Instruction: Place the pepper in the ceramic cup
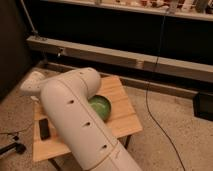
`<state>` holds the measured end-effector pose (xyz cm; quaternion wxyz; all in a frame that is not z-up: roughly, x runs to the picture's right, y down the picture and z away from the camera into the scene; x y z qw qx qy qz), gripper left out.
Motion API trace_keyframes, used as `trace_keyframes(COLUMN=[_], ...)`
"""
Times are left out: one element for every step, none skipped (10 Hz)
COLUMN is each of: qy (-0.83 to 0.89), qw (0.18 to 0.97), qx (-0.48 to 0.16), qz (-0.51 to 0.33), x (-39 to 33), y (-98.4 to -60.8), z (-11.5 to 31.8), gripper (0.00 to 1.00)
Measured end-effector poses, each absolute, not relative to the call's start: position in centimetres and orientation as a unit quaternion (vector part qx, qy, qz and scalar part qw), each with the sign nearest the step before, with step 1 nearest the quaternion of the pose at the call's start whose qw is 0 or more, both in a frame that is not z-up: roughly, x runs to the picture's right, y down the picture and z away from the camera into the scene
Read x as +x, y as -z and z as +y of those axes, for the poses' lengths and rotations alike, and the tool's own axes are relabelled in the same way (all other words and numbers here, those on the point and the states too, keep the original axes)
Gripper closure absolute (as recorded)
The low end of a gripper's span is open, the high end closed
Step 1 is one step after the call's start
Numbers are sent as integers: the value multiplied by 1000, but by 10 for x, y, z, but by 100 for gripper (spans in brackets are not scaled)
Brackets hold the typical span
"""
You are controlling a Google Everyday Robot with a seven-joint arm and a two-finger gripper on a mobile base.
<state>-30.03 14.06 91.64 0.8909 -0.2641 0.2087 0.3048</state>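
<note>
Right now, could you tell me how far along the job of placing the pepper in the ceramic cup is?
Done: nothing I can confirm; neither pepper nor cup shows, and the arm covers much of the table. In hand: the arm's far end sits over the table's left rear corner; the gripper is hidden. Left: seemingly the whole pick and place. Only the green bowl and black device show.

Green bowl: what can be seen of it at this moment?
The green bowl is round with a smooth, slightly shiny surface, and it looks like glazed ceramic or plastic. It sits upright near the middle of the wooden table, resting on the tabletop. Only its right part shows, because the white arm crosses in front and hides the left side. Nothing can be made out inside it. The hand is out of sight, hidden by the arm.
</note>
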Motion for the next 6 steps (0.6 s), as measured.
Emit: trace_keyframes(qy=[-305,-304,-304,-304,-302,-302], qw=[889,888,887,886,885,885], qx=[-269,-272,-275,-276,-277,-277], qz=[210,213,215,217,219,221], x=[-301,-301,-301,-301,-301,-300], y=[-916,-917,-917,-918,-918,-920], z=[144,149,151,153,154,155], gripper=[35,35,35,35,35,35])
